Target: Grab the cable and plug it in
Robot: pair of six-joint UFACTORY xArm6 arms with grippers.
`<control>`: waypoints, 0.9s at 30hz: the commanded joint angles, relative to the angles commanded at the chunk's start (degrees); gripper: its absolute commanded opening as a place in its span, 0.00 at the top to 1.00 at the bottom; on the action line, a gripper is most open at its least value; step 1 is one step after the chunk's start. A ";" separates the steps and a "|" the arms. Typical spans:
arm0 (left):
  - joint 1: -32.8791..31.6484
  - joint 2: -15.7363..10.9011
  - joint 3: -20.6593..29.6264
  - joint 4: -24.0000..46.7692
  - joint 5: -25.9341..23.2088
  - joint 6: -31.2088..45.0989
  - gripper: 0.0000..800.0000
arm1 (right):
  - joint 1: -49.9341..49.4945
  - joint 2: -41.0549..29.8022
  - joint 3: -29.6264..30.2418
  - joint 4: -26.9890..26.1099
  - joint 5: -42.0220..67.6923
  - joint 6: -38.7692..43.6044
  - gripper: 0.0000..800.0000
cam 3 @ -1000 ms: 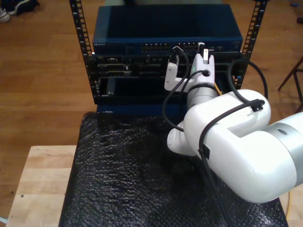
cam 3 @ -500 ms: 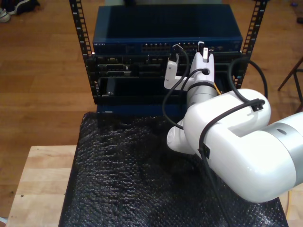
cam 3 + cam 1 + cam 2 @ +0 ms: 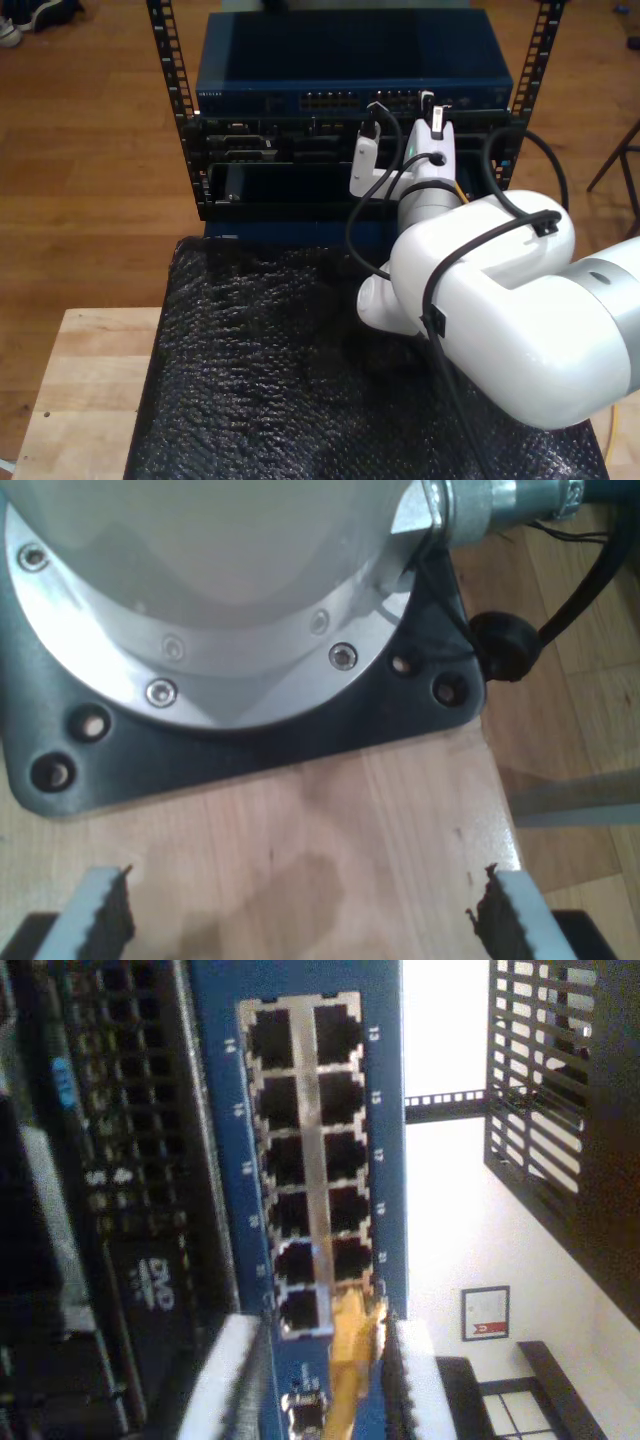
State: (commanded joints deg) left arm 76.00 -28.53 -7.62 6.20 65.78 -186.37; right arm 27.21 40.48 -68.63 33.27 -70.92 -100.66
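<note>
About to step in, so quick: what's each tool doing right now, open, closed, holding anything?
My first gripper: open, holding nothing, above a wooden surface.
My second gripper: closed on the cable, its plug at the blue switch ports.

White port numbers ran along the blue switch [image 3: 225, 1110] on either side of its sockets; 13, 14 and 17 could be read. A black unit [image 3: 150, 1290] just beside my second gripper's finger [image 3: 228, 1380] read "DVD".

Exterior view: high, behind arm, facing rack [image 3: 350, 110]. Second wrist view: very close on blue switch [image 3: 300, 1160] ports, shared with exterior. First wrist view: close, down onto wooden surface [image 3: 330, 860].
</note>
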 joint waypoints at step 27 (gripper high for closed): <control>0.00 0.00 0.00 0.00 0.00 0.00 0.00 | 1.85 -35.34 33.58 -4.13 19.08 4.31 0.54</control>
State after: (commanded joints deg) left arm 76.00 -28.53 -7.62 6.20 65.78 -186.37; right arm 29.05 5.14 -35.04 29.14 -51.85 -96.35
